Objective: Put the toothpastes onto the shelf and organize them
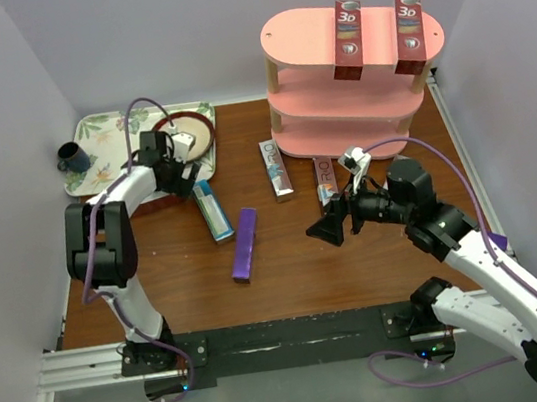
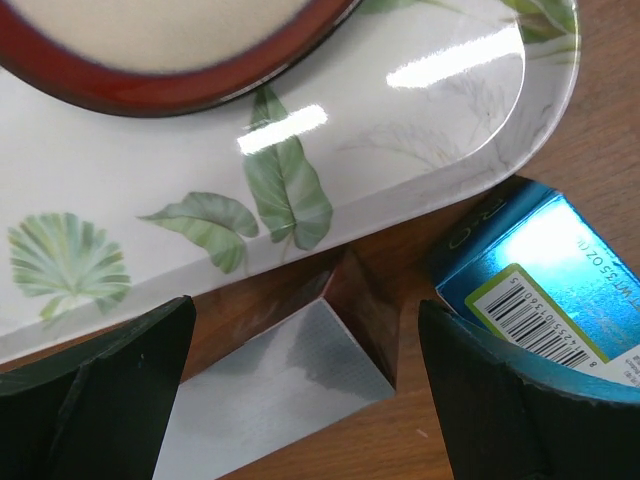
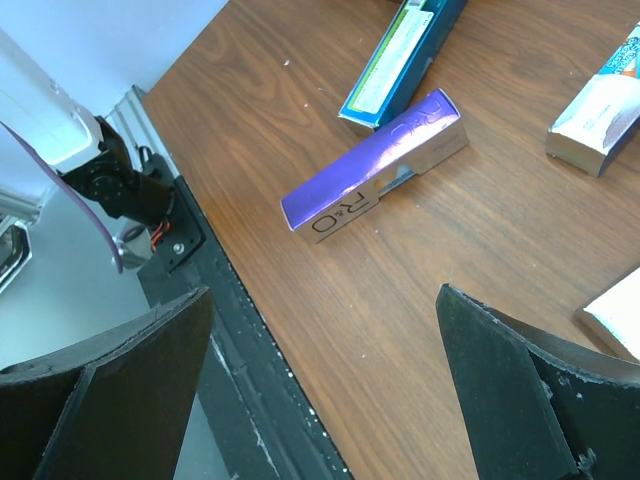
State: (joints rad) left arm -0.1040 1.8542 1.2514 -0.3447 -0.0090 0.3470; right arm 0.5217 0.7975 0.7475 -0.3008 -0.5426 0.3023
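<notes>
Toothpastes: I count 7 cartons in view. 2 red cartons sit side by side on the top tier of the shelf, which stands at 1 o'clock on the table. I judge that pairing deliberate, like with like, though I cannot tell whether they lie flat or stand. The other 5 are loose on the table. 2 silver-white cartons lie just at the shelf's foot, near 12 o'clock from my right gripper. 1 teal carton and 1 purple carton lie near centre. 1 more carton, pale-faced with a reddish side, lies against the edge of the floral tray at 10 o'clock. My left gripper hangs over that last one with its fingers spread wide to either side, holding nothing. I take this as lining up a pick, awkward because the tray rim crowds it. The right gripper is also fully spread and empty, hovering above bare wood with the purple carton toward 9 o'clock. Elsewhere: 1 tray carrying 1 dark mug and 1 red-rimmed plate.
</notes>
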